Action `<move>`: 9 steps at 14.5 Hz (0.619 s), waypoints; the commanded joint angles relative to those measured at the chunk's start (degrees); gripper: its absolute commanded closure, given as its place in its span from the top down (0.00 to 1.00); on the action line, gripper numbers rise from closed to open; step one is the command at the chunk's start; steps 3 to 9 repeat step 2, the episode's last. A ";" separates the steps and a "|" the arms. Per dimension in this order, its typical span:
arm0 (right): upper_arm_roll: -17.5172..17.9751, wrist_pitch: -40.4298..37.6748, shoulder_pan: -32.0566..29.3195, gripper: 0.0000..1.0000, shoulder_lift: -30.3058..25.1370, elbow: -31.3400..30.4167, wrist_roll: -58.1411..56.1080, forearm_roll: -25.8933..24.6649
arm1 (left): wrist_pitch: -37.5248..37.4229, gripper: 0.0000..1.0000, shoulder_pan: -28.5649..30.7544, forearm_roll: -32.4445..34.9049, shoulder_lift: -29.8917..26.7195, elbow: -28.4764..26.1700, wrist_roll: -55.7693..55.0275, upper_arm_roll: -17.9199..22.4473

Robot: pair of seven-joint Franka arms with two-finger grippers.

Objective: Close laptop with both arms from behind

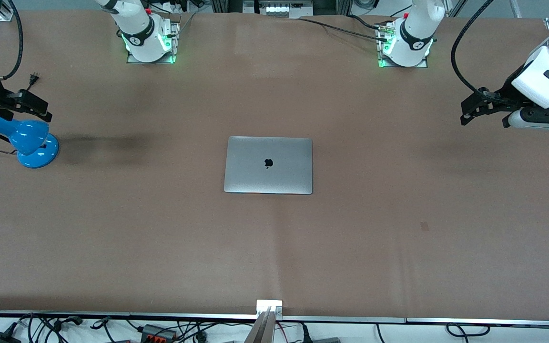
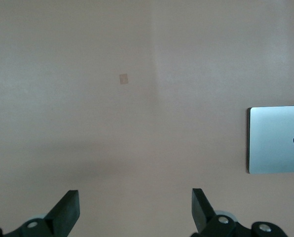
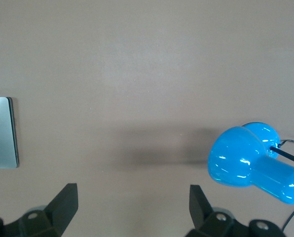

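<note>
At the middle of the brown cloth-covered surface lies the slim space-grey metal laptop, its lid shut flat with the dark apple logo facing up. It sits about midway between the two arm bases and nearer to the front camera than both, with bare cloth on every side. Part of the same closed lid also shows at the edge of the left wrist view and as a narrow strip at the edge of the right wrist view.

A small darker square mark shows on the cloth toward the left arm's end of the surface, nearer to the front camera than the laptop.

The left gripper hangs over the left arm's end of the surface, well apart from the laptop; in its wrist view the black fingers stand spread wide with nothing between them.

The right gripper hangs over the right arm's end of the surface, just above a glossy bright blue desk lamp with a round base. Its black fingers are likewise spread apart and hold nothing, and the lamp's blue shade appears beside them in that wrist view.
</note>
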 commanded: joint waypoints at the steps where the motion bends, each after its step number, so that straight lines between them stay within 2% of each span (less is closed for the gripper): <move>1: 0.60 -0.08 -0.40 1.00 -1.29 -0.95 -0.22 -0.65 | -1.32 1.00 -0.05 0.66 0.65 1.73 0.04 -0.22; 9: 0.60 -0.08 -0.40 1.00 -1.29 -0.95 -0.22 -0.65 | -1.49 1.00 0.04 0.66 0.65 1.65 0.04 -0.22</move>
